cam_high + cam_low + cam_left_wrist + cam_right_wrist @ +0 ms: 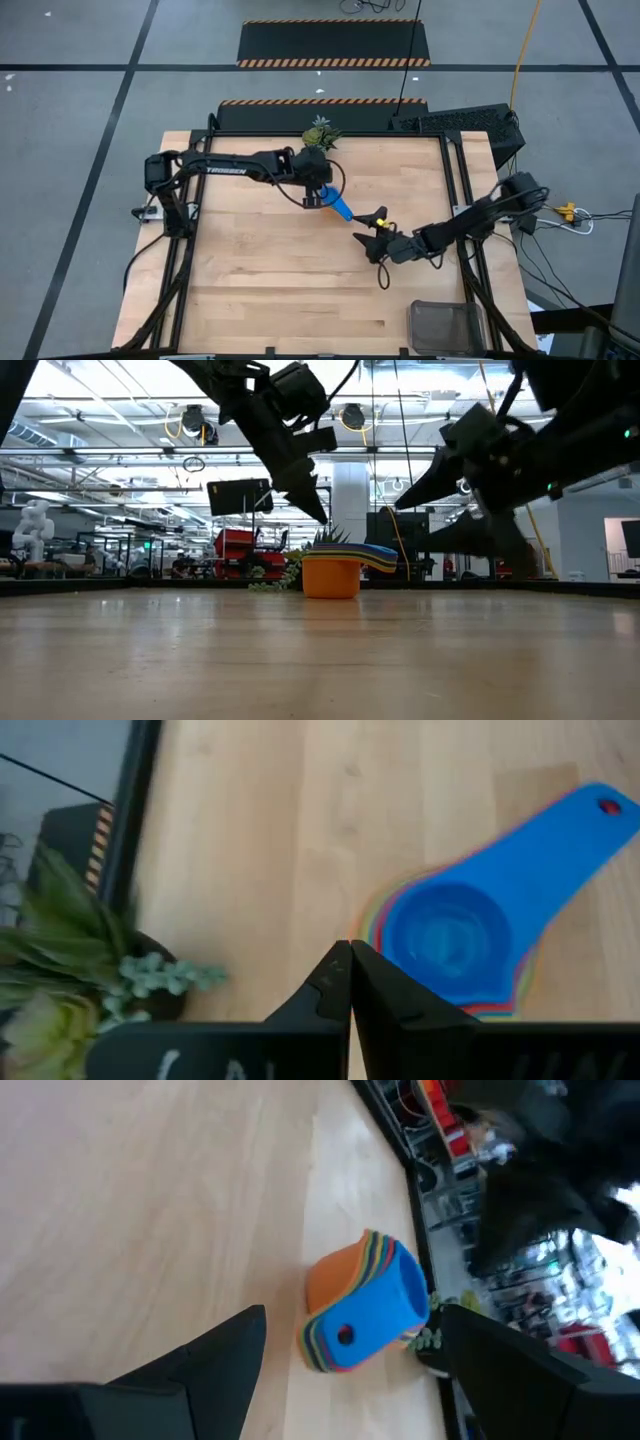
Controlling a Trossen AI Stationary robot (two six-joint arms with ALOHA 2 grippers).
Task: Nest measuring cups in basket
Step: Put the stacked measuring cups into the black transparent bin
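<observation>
The measuring cups (340,207) stand nested in one stack on the wooden table, resting on the orange outer cup's base (330,580). The dark blue cup (450,930) is innermost, and its handle reaches toward my right gripper. My left gripper (318,199) is shut and hovers just above the stack's far-left side (318,512), clear of it. My right gripper (374,230) is open on the near-right side, fingers pointed at the stack (365,1295) from a short way off. The basket (430,305), dark wire mesh, sits by the table's near right corner.
A potted green plant (320,132) stands at the table's far edge, just behind the left gripper, and shows in the left wrist view (70,960). Bare wood lies between the cups and the basket. A black frame rail (462,200) borders the table.
</observation>
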